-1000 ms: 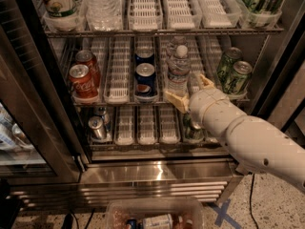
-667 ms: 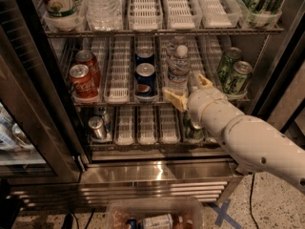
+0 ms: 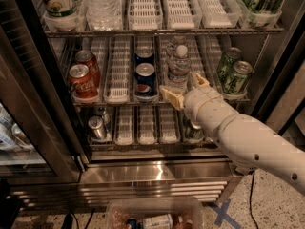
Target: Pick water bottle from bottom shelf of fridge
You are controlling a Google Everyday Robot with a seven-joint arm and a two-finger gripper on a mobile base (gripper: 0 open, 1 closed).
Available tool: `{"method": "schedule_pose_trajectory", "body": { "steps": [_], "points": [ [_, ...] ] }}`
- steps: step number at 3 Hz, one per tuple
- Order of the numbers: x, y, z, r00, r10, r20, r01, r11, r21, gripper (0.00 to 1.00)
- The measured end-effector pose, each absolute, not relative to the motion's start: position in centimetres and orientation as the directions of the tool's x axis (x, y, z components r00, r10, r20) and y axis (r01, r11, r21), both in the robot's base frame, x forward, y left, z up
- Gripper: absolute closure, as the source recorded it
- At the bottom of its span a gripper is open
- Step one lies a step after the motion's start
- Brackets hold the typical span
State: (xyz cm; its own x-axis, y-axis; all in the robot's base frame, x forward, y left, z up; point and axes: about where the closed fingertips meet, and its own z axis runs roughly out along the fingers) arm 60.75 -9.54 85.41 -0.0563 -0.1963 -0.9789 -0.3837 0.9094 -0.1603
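Fridge (image 3: pixel 157 173): its door stands open, so nothing bars our reach. The danger we see is inside, among closely packed lanes.
Arm (image 3: pixel 248 137): it comes in from the lower right at a slant. We judge that pushing deeper could scrape the wrist along the shelf's front wire.
Middle shelf (image 3: pixel 116 80): the water bottle stands in the lane right of centre, seemingly with another bottle behind it. A shove could slide both back out of reach.
Water bottle (image 3: pixel 178 66): it is upright, clear and ribbed. We expect a low pinch could tip it, and a hard one could crush it.
Pepsi can (image 3: pixel 144 78): it sits just left of the bottle, where the nearer finger could knock it.
Gripper (image 3: pixel 186 88): it is at the shelf's front, just before the bottle's base, with fingers (image 3: pixel 170 97) spread wide and holding nothing. We cannot tell whether they touch the bottle.
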Motion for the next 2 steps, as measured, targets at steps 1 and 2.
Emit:
{"method": "schedule_pose_trajectory", "body": {
  "steps": [1, 2],
  "points": [
    [61.35, -9.44, 85.18, -0.055, -0.194, -0.979, -0.373, 0.914, -0.160, 0.27],
    [61.93, -9.45, 84.90, -0.057, -0.193, -0.980, -0.360, 0.919, -0.160, 0.26]
  ]
}}
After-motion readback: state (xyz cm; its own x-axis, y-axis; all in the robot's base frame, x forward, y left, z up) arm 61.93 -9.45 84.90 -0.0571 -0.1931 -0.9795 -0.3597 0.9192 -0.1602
